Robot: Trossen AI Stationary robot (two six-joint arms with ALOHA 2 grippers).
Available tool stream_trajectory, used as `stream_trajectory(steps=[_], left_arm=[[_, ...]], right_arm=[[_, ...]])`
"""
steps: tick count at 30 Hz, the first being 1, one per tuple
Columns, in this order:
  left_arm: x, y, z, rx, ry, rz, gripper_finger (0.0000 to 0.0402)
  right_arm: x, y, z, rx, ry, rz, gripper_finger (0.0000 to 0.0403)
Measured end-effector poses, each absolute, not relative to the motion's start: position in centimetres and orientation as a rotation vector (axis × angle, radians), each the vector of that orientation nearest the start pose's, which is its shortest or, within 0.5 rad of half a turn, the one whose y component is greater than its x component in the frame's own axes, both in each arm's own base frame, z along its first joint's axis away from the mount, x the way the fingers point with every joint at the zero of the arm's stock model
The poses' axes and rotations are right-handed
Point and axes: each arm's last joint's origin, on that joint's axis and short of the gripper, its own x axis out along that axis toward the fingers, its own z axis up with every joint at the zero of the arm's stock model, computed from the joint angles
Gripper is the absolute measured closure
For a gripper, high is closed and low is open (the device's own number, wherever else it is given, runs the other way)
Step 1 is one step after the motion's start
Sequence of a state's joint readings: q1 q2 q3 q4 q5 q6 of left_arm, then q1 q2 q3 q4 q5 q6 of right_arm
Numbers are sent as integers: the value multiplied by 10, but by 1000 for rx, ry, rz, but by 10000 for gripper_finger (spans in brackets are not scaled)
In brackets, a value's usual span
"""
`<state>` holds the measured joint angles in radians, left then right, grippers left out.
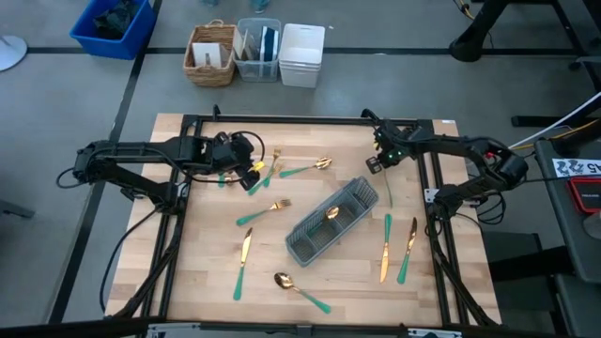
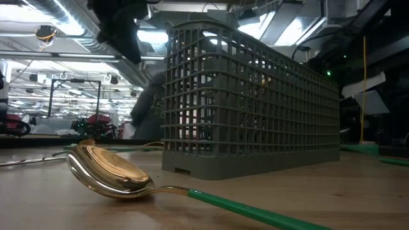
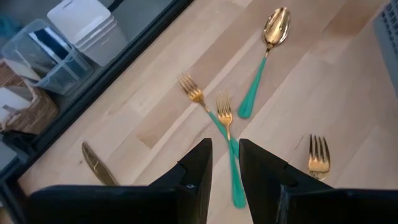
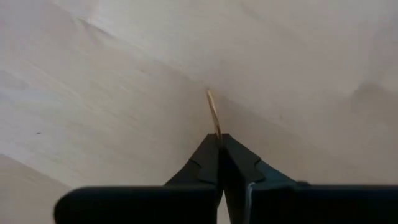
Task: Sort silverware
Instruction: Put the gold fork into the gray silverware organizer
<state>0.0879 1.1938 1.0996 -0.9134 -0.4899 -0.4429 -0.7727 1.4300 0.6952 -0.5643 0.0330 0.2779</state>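
The tabletop [image 1: 207, 282] is pale wood planks inside a black frame. The left arm reaches in from the left, its pincer [image 1: 246, 160] high over the far-left area, its dark wedge fingers [image 3: 193, 177] parted a little and grasping nothing. Well below them lie two crossed forks [image 3: 214, 115] with shiny gold heads and slim teal handles; a spoon [image 3: 267, 53] lies beside them, and a knife [image 3: 99, 165] near the far edge. Toward the middle a third fork [image 1: 265, 211] lies alone, with a knife [image 1: 242, 263] and a spoon [image 1: 299, 289] nearer the front, open wood around each. The grey slotted caddy [image 1: 333, 221] lies diagonally at centre, a gold head showing inside. The right arm bends in from the right edge; its pincer [image 1: 383, 158] at the far side is clenched on a thin gold piece [image 4: 213, 112], seen edge-on above bare wood. Two knives [image 1: 394, 249] lie parallel right of the caddy.
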Motion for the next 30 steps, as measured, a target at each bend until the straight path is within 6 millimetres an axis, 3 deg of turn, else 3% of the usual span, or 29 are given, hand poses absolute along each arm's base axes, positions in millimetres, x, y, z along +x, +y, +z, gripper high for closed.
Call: stream_trajectory(steps=[6, 20, 26, 30], left_arm=[[220, 31, 304, -193, 858, 730, 329], [178, 28, 248, -411, 967, 806, 329], [168, 26, 227, -351, 1072, 762, 329], [166, 26, 210, -291, 1127, 733, 329]], right_arm=[[178, -175, 188, 654, 1143, -843, 397], [193, -192, 304, 520, 1072, -853, 399], [199, -185, 352, 502, 964, -784, 400], [210, -171, 377, 468, 899, -695, 400]])
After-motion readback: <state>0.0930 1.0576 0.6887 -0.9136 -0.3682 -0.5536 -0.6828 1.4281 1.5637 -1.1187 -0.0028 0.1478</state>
